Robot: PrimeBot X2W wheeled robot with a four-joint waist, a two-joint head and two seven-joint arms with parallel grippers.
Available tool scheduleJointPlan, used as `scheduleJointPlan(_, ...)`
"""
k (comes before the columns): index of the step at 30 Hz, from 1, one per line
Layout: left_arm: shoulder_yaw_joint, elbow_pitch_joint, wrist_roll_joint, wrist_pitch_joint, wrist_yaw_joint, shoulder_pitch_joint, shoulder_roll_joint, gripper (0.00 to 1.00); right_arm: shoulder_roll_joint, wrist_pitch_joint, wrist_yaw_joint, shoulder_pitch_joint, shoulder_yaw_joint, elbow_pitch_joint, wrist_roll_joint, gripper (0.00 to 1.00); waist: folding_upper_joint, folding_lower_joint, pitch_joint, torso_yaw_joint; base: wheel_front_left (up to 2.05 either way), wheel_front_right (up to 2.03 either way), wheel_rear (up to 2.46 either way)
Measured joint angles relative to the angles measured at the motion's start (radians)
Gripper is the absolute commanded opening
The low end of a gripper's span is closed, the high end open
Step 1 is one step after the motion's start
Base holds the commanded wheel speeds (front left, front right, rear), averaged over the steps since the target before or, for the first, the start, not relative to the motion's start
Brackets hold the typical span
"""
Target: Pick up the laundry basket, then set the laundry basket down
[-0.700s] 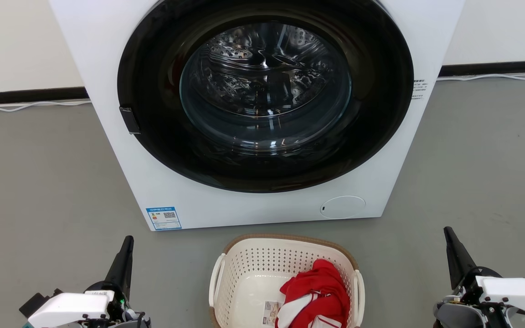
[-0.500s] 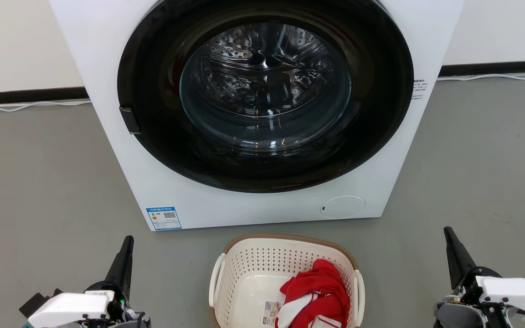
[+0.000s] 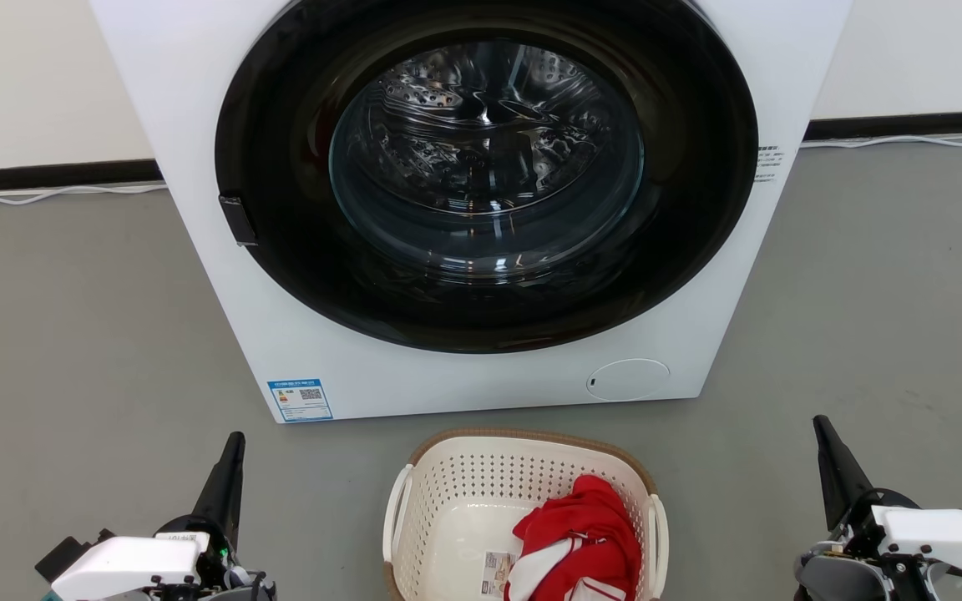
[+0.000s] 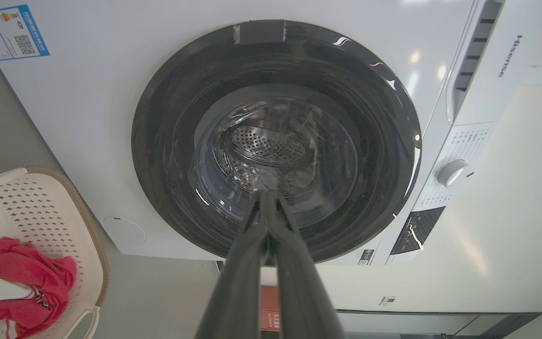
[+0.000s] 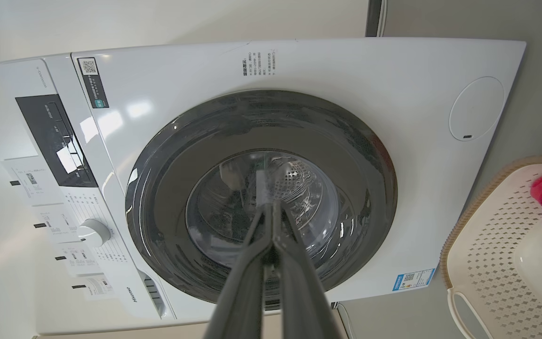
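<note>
The large white front-loading washing machine (image 3: 481, 384), with its glossy black round door and perforated steel drum, stands on the smooth grey floor (image 3: 72, 334). Over the last moment we see nothing shift: machine, basket and both our arms sit exactly where they were. We take that to mean the pickup has not begun.

The cream-white perforated plastic laundry basket (image 3: 456, 492), rounded-rectangular with a brown woven-look rim and looped white side handles, rests on the floor just in front of the machine. It lies between our two arms and well apart from each. Its walls look stiff and slick, so we judge the handles the natural hold.

Our left pincer (image 3: 236, 438), at lower left, has its long dark tapered fingers pressed together on nothing; the left wrist view shows them meeting at the tips. Our right pincer (image 3: 819, 421) is likewise closed and empty. A crumpled red-and-white cloth (image 3: 581, 522) lies soft in the basket's right half, beside a small paper label (image 3: 495, 572).
</note>
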Motion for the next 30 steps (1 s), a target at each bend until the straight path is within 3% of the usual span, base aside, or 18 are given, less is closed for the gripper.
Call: scheduleJointPlan(30, 0.0, 0.0, 0.0, 0.0, 0.0, 0.0, 0.0, 0.0, 0.0, 0.0, 0.0, 0.0, 0.0, 0.0, 0.0, 0.0, 0.0, 0.0, 0.0, 0.0, 0.0, 0.0, 0.0)
